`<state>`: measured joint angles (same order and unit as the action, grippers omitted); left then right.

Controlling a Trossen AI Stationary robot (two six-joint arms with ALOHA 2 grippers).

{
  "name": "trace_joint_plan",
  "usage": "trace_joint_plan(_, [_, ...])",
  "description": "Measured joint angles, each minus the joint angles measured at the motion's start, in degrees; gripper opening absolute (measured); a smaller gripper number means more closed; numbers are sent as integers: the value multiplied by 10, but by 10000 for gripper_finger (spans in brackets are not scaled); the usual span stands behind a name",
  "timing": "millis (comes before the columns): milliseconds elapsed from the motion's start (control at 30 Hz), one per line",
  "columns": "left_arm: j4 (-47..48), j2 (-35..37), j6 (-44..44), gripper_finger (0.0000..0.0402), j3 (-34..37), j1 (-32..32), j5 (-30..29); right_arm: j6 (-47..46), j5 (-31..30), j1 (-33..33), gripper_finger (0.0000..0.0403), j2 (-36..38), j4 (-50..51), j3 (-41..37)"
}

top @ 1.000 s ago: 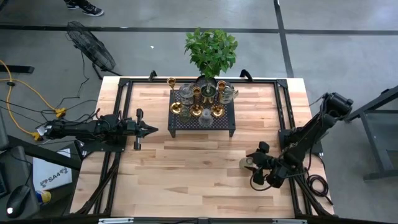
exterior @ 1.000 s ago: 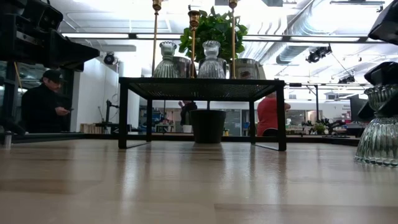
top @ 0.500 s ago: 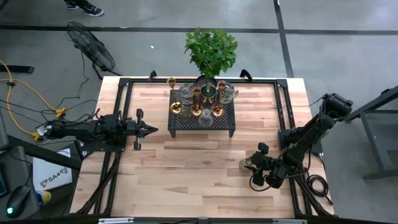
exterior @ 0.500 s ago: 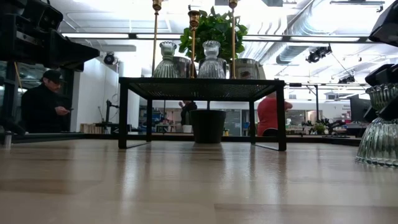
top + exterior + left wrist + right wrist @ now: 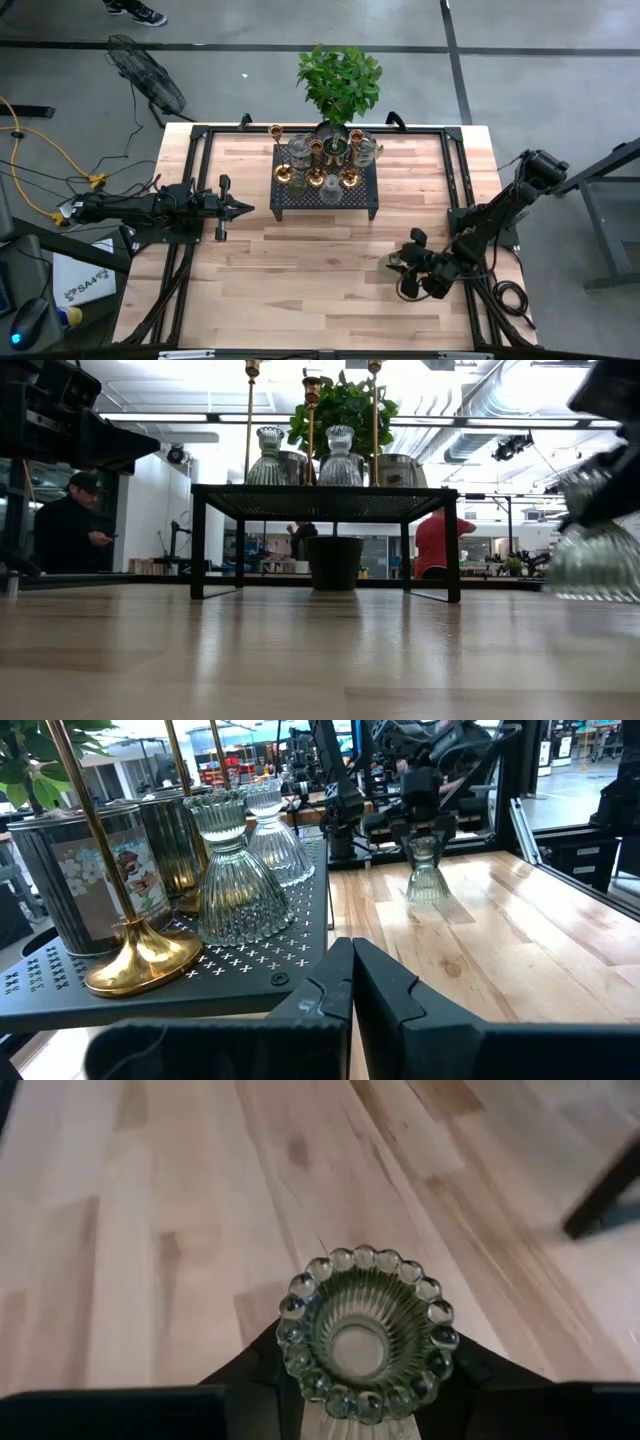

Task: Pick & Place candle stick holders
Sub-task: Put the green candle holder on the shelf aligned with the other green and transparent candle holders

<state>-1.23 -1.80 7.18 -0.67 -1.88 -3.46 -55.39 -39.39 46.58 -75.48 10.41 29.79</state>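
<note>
Stand (image 5: pixel 327 190) of black perforated metal carries the brass, glass and silver candle holders (image 5: pixel 322 165). Right gripper (image 5: pixel 405 268) clamps one ribbed glass holder (image 5: pixel 367 1327) above the table (image 5: pixel 300 270), front right. Left gripper (image 5: pixel 238 208) waits, fingers together.

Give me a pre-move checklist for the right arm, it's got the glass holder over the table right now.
1. Grip on the glass candle holder: right gripper fingers sit either side of its neck. Ok.
2. Holder upright: in the left wrist view it hangs rim up, base down. Ok.
3. Base clear of the table: the low view is blurred, contact or a gap is not readable. Cannot tell.
4. Wood beneath and around the holder: bare in the right wrist view. Ok.
5. Left gripper: shut, parked left of the black stand, far from the right arm. Ok.
6. Other holders on the stand: standing upright, away from the right arm. Ok.
</note>
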Motion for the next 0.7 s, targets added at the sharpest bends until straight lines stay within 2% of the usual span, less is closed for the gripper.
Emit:
trace_joint_plan(200, [0,0,0,0,0,0,0,95,25,-48,121,17,11,60])
trace_joint_plan(467, [0,0,0,0,0,0,0,165,49,-128,125,20,128,203])
trace_joint_plan(700, [0,0,0,0,0,0,0,227,35,-197,127,21,182,285])
